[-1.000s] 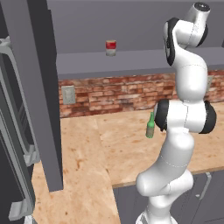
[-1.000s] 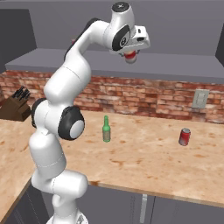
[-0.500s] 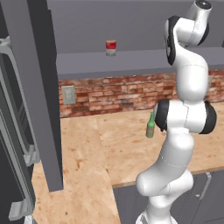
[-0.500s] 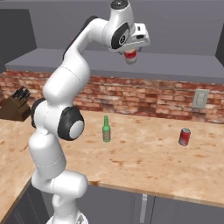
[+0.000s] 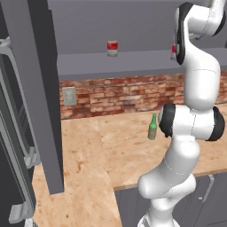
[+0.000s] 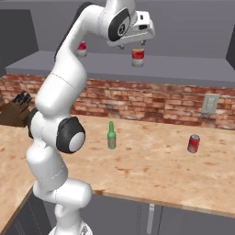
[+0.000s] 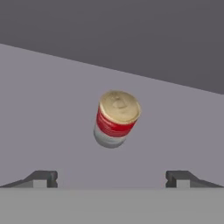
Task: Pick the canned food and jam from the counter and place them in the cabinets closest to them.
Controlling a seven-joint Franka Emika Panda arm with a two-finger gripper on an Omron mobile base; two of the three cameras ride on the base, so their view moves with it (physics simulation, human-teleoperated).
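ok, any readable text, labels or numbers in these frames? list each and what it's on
None readable.
Canned food on the cabinet shelf: red and white bands, no lettering resolves.
Red soda can on the counter: no legible print.
Green bottle: the label area is too small to read.
Second red and white can on the shelf: too small to tell.
Wall outlet and knife block: no markings visible.

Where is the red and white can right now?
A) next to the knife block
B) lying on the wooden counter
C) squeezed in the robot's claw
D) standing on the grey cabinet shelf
D. The red and white can stands upright on the grey cabinet shelf, and the claw is open just in front of it, its fingertips wide apart and touching nothing.
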